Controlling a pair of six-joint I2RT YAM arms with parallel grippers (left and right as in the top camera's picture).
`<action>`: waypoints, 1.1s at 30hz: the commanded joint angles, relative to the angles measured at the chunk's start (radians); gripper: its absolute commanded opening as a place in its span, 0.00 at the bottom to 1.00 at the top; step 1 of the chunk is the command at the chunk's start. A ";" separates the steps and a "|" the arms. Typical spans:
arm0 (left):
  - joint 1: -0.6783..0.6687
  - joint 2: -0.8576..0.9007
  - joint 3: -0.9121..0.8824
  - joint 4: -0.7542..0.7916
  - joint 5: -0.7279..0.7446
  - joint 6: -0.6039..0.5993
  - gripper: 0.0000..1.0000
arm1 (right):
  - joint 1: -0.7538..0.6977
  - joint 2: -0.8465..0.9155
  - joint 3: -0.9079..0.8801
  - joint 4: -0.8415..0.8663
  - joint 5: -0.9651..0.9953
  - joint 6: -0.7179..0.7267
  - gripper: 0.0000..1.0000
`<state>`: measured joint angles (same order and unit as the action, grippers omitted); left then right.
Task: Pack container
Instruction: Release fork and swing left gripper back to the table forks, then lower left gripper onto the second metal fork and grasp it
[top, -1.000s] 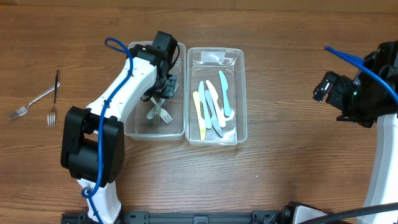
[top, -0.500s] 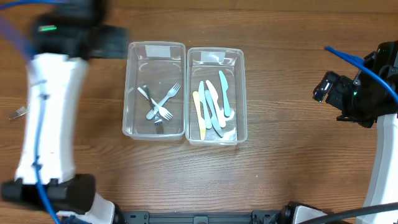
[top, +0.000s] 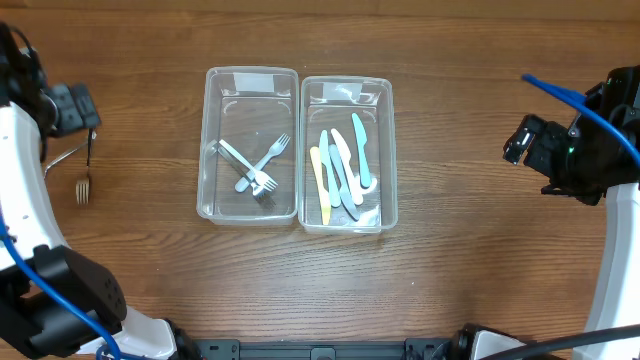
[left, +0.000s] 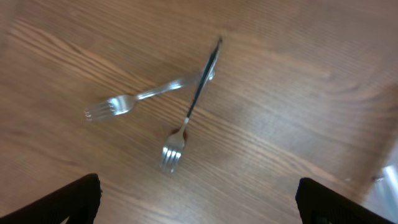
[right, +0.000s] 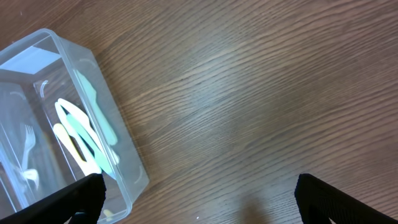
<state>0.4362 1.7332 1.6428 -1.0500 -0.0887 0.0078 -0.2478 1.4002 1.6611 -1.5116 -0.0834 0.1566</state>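
The left end effector (left: 202, 202) hangs over the table (top: 460, 270) at its left edge, fingers spread wide and holding nothing. Below it lie two loose forks, a dark fork (left: 189, 112) and a silver fork (left: 146, 94). Their handle ends cross and their tines splay apart.

The step in hand is likely picking one up. The dark fork seems to lie on top at the crossing, so it is the better first pick. Grip it mid-handle, with the fingers set across the shaft and away from the overlap, so the silver fork is not dragged along. Press low, since the handle is thin and flat on the wood.

The left bin (top: 205, 140) holds a small pile of crossed forks (top: 255, 172), so that is where this one belongs. The right bin (top: 390, 150), touching it, holds pastel knives (top: 342, 165) lying lengthwise. The right end effector (right: 199, 202) waits far right, also wide open and empty.
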 joint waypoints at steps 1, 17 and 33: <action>0.032 0.008 -0.154 0.100 0.051 0.117 1.00 | 0.003 -0.012 0.002 0.003 -0.008 0.000 1.00; 0.128 0.165 -0.352 0.303 0.186 0.218 1.00 | 0.003 -0.012 0.002 -0.001 -0.007 0.000 1.00; 0.134 0.270 -0.352 0.333 0.158 0.240 1.00 | 0.003 -0.012 0.002 -0.005 -0.004 0.000 1.00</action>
<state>0.5644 1.9881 1.3018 -0.7238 0.0757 0.2203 -0.2481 1.4002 1.6611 -1.5185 -0.0891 0.1566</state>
